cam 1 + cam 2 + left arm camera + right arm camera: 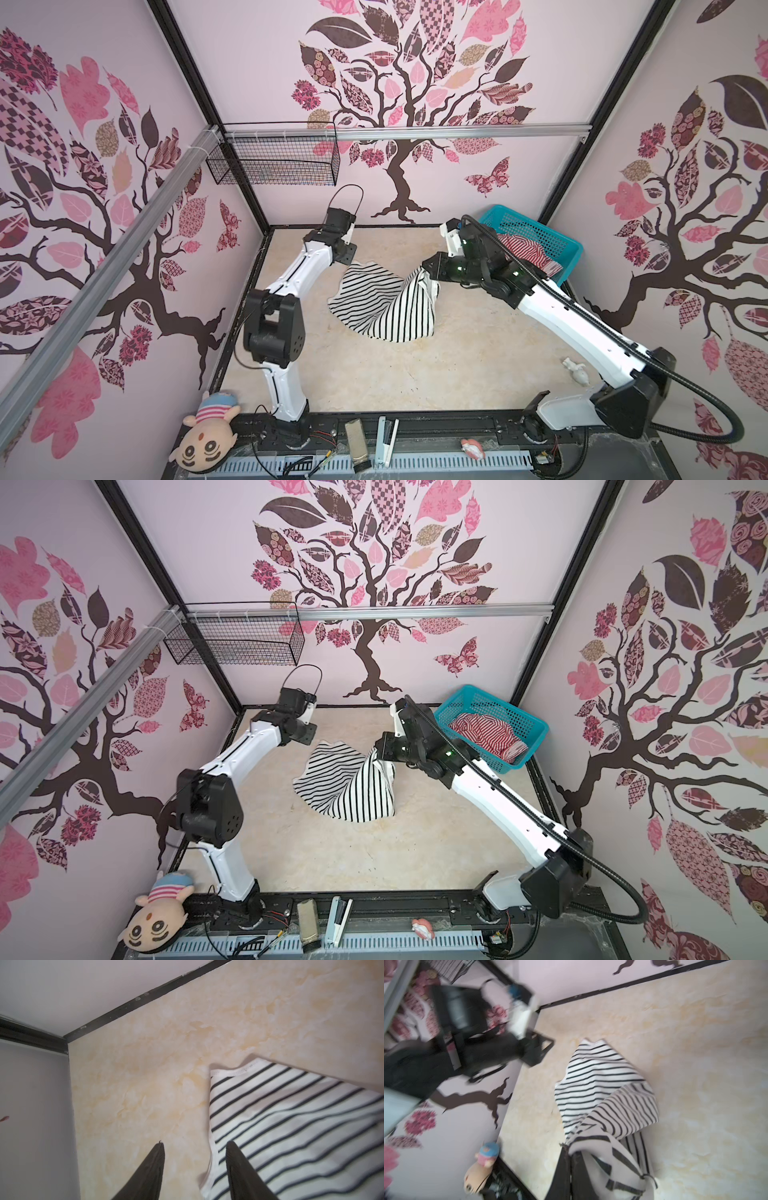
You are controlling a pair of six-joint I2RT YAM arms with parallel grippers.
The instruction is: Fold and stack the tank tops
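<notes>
The right gripper [426,266] is clamped on one end of the black-and-white tank top [382,303] and holds that end raised beside the blue basket [575,249]. The rest of the top drapes down onto the table [374,382] on the side away from the basket. The red-and-white tank top [528,249] lies crumpled inside the basket.

In the left wrist view the left gripper [194,1145] stands with its fingers apart, holding nothing, over the trimmed edge of the striped top farthest from the basket.

The step appears to be spreading this top flat. To do it well, the left claw should pinch that far edge, and then both arms should draw apart gently until the twist comes out.

The top's long axis looks to run from the raised end by the basket down to the flat end away from it. The stripes turn midway, so the cloth is twisted
</notes>
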